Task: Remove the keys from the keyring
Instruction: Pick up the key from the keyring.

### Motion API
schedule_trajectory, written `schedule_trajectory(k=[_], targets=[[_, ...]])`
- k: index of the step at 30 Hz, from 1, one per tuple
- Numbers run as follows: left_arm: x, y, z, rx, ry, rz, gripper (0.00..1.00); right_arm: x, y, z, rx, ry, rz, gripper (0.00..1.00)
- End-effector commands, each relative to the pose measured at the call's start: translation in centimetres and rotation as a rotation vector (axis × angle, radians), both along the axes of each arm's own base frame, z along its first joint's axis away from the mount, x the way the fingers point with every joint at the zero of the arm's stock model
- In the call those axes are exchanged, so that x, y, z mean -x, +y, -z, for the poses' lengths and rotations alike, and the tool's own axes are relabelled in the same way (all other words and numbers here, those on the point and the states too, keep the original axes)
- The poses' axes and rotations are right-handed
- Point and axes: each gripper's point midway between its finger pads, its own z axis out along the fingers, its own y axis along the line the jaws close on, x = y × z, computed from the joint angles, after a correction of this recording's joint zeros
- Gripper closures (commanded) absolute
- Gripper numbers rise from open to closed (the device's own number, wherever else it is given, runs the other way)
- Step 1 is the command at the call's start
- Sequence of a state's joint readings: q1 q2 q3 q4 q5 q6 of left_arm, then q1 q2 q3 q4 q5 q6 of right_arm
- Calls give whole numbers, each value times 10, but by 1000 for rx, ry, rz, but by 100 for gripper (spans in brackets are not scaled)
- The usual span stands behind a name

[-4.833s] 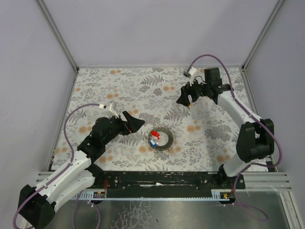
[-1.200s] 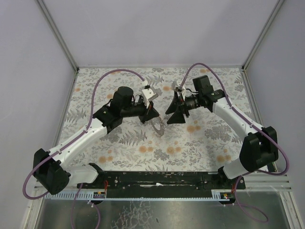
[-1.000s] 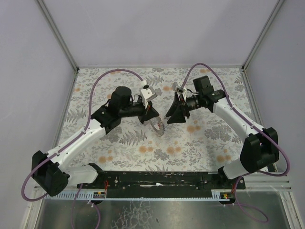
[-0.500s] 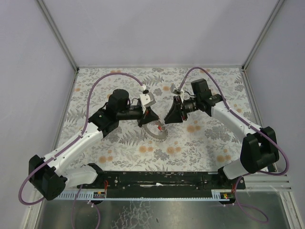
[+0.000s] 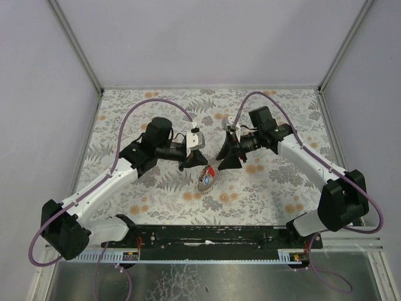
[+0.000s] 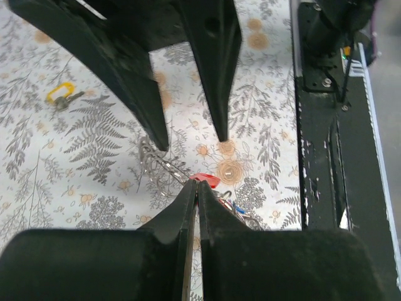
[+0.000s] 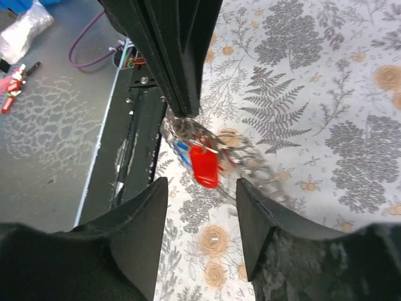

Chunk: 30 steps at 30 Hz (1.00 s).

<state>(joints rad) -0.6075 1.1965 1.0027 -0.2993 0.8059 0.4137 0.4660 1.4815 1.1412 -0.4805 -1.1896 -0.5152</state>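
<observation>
My left gripper [image 5: 197, 164] is shut on the grey keyring [image 5: 205, 180] and holds it lifted above the floral mat, the ring hanging tilted below the fingertips. A red key [image 5: 211, 170] and a blue key [image 7: 182, 150] dangle from the keyring [image 7: 250, 164]. My right gripper [image 5: 227, 160] stands open just to the right of the ring. In the right wrist view the red key [image 7: 204, 164] hangs just ahead of the gap of my right gripper [image 7: 202, 185], touching neither finger. In the left wrist view my left gripper [image 6: 196, 185] pinches the ring beside the red key [image 6: 207, 180]. A yellow key [image 6: 62, 95] lies loose on the mat.
A black rail [image 5: 207, 237] runs along the near table edge, close below the hanging ring. Grey side walls and metal posts [image 5: 75, 44] enclose the mat [image 5: 156, 106]. Purple cables arch over both arms.
The keyring lay on the mat with both grippers apart from it; now my left gripper holds it up. In the last second it shifted slightly toward the near edge and the right gripper followed.
</observation>
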Motion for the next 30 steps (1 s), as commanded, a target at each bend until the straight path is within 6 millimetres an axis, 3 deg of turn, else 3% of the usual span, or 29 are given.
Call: schedule_trajectory(k=[1,6,9,13,21,30], targets=[[18,-4,-22,58,-125,192,100,-2,-9,-24,-56,-166,-31,42],[28,-7,-24,70,-109,281,100,12,-14,-21,-104,-285,-121,28],[38,-10,-29,101,-84,348,100,6,-13,-19,-116,-362,-128,20],[47,-12,-35,135,-54,411,100,-1,-5,-21,-116,-417,-130,17],[57,-17,-38,158,-12,480,100,15,10,-12,-123,-510,-251,19],[58,-14,-38,141,-51,454,100,42,2,-32,-145,-425,-278,38]])
